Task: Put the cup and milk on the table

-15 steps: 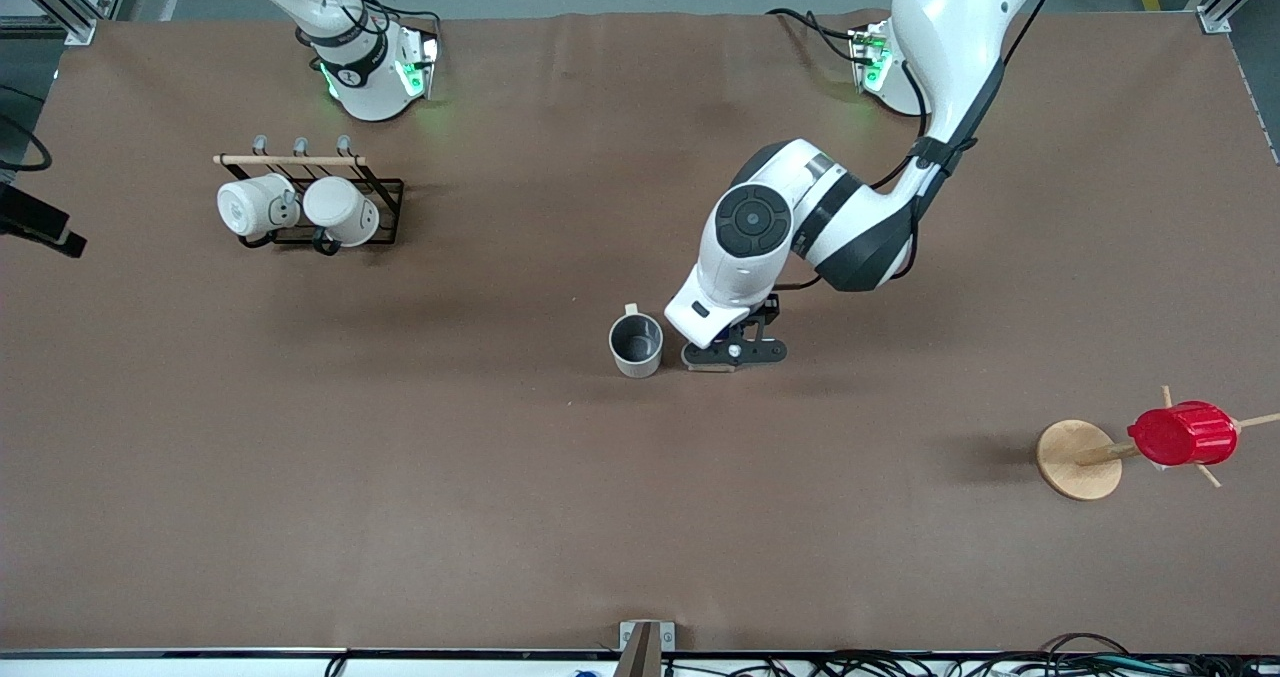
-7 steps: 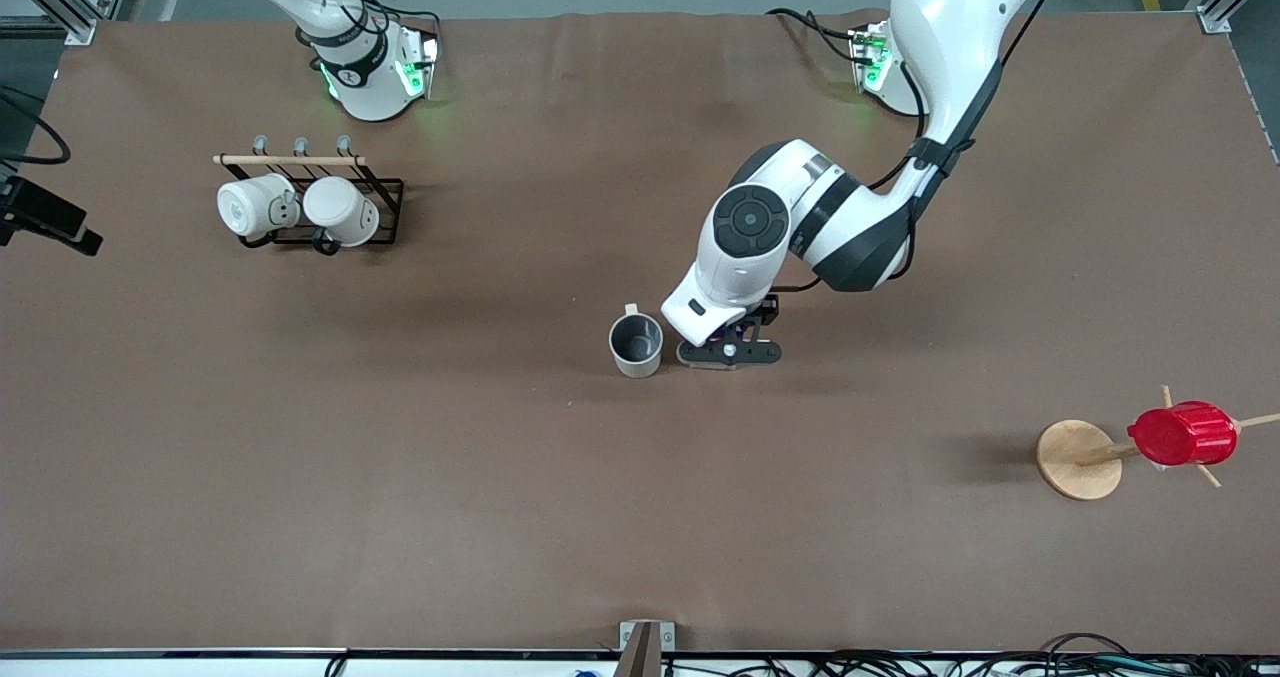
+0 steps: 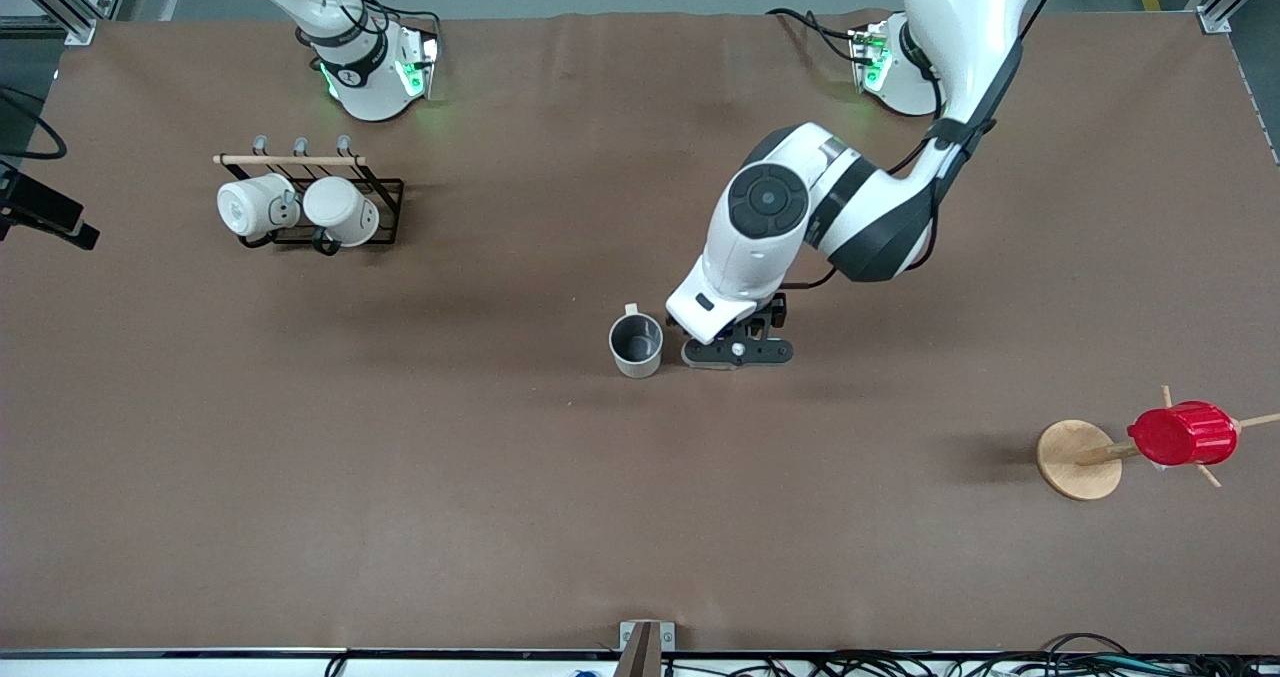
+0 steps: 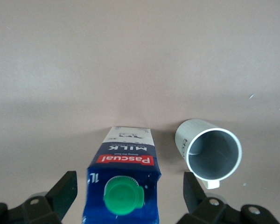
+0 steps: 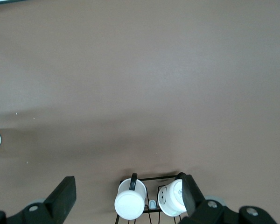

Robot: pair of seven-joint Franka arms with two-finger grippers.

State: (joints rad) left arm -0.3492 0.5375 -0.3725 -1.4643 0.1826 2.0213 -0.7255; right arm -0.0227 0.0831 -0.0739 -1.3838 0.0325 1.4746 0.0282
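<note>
Brown matte sheet is covering the surface [image 3: 420,477] — a very large table.

Wooden peg stand [image 3: 1078,459] is sitting nearest the front camera, toward the left arm's end, a red ribbed cup [image 3: 1182,434] hanging on one of its pegs.

Cup [image 3: 636,345] — cream-white, grey inside — is standing upright near the middle of the surface, handle turned toward the robots' bases.

Milk [image 4: 122,182], a dark-blue and white carton with green cap and red label band, is standing upright on the surface just beside the cup, apart from it; in the front view the left arm is hiding it.

Left gripper [image 4: 129,192] is hanging over the milk, its fingers [image 4: 64,190] spread wide on either side of the carton, touching neither face.

Black wire rack [image 3: 330,207] is holding two white mugs [image 3: 295,207], farther from the front camera, toward the right arm's end.

Right gripper [image 5: 128,196] is waiting high over the rack, fingers [image 5: 65,193] parted, holding nothing.
</note>
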